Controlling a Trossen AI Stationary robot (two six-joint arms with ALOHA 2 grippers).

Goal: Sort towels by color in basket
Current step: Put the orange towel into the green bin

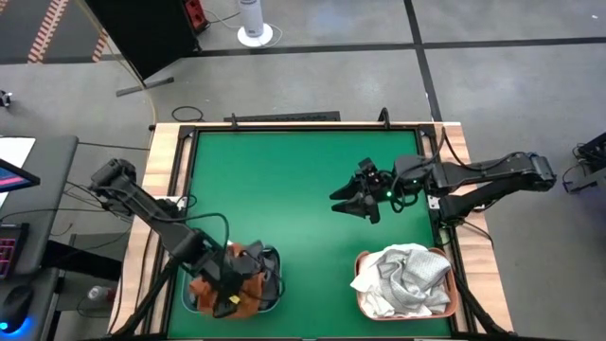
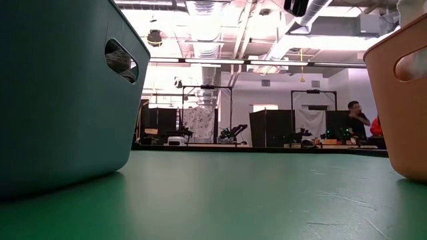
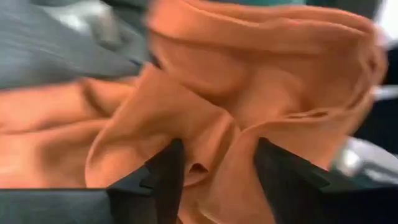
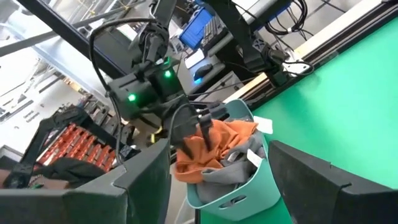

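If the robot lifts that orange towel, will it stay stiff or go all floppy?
Probably floppy: the rust orange towel already bunches into soft folds around the left gripper. It likely drapes and weighs little, and may snag the dark grey towel lying against it.

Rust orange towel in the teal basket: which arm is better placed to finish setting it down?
Left. Its end effector is down in the teal basket astride the rust orange towel; the right end effector hangs open over bare mat.
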